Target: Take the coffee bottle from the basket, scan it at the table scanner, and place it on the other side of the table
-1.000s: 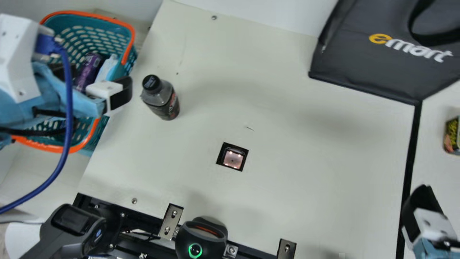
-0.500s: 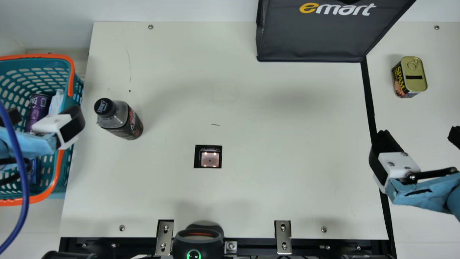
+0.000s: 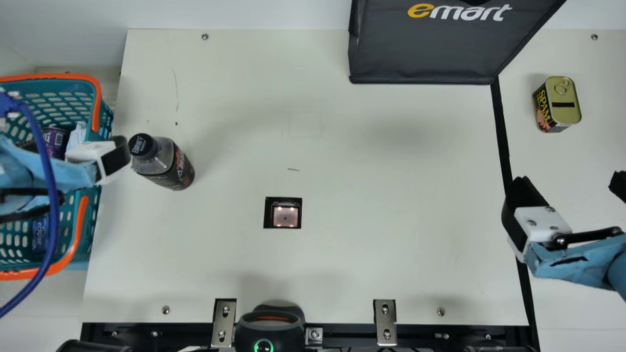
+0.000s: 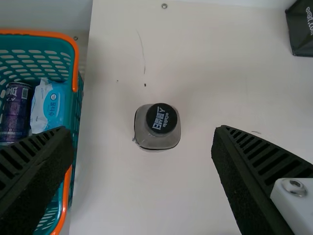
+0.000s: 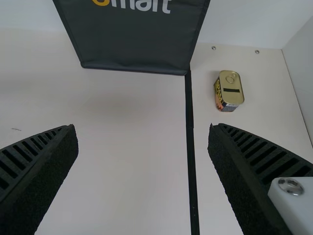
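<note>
The coffee bottle (image 3: 168, 166) stands on the table (image 3: 367, 264), near the basket (image 3: 99, 102) and away from the scanner (image 3: 285, 216). Its black cap carries pale lettering; the main view also gives its dark side label, with white and red print. The left gripper (image 3: 73, 149) is spread wide and holds nothing, reaching over the basket's rim near the bottle. Looking down, the left wrist view has the lettered cap between that gripper's (image 4: 143, 134) parted fingers. The right gripper (image 3: 571, 188), likewise parted and unloaded, is above the table's right side, by the black strip (image 3: 501, 132). On the black bag (image 3: 425, 54), large yellow and white lettering runs across the front; the left wrist view catches small white letters on its side. A gold-topped can (image 3: 565, 107) with yellow print on a dark label sits right of the bag. In the basket are a purple can (image 3: 55, 142) with pale print, a white-and-blue packet (image 4: 50, 105) and, in the main view, a blue pack (image 3: 40, 232) with light lettering.
</note>
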{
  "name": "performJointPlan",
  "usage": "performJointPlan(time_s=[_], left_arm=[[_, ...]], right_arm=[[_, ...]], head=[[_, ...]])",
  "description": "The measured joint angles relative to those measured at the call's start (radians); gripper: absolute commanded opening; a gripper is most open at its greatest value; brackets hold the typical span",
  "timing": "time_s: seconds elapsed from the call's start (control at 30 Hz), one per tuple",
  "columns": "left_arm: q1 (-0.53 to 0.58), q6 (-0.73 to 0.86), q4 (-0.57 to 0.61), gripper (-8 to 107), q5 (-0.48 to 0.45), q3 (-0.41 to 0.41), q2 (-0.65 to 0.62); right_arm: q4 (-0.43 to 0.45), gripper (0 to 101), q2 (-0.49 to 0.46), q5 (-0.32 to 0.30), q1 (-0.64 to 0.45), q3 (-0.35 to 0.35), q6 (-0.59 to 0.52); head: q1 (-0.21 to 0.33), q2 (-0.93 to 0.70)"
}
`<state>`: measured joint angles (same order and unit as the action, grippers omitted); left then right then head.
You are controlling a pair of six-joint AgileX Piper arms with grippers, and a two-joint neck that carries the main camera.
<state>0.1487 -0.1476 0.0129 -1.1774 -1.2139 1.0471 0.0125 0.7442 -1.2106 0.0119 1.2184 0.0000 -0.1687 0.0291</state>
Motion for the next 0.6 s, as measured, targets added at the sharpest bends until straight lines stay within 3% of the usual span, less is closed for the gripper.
performJointPlan(time_s=[0.6], left_arm=[[0.048,-0.005,-0.013,90,0.038,-0.022,0.189]], right_arm=[[0.000,95,0.000,0.000,0.000,0.000,0.000]], head=[[0.002,0.000]])
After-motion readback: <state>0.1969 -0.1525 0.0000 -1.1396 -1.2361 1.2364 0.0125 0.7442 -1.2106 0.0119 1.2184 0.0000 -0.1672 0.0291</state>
